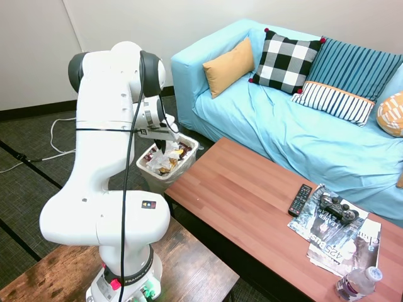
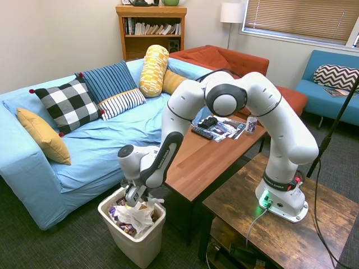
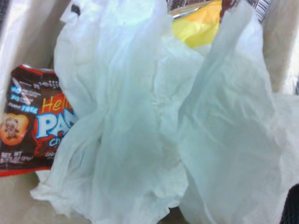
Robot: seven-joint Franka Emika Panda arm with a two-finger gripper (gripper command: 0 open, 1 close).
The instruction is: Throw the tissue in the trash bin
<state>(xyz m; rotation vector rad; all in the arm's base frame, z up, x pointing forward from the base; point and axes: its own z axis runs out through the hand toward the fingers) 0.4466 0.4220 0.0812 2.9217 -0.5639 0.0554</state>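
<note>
One arm bent low over the bin

One white arm reaches down beside the table (image 1: 252,207), its gripper (image 1: 162,146) hanging just inside the mouth of the bin (image 1: 148,173), among the scraps. Whether the fingers are clenched or released I cannot tell; both side views hide them. White crumpled paper, the tissue (image 3: 140,121), fills the wrist view right below the gripper, lying on a brown snack wrapper (image 3: 28,126) and a yellow scrap (image 3: 196,25). From outside, white paper (image 2: 134,212) sits on top of the trash. On the table's far end lie a remote (image 1: 300,199), magazines (image 1: 343,242) and a bottle (image 1: 357,283)
</note>
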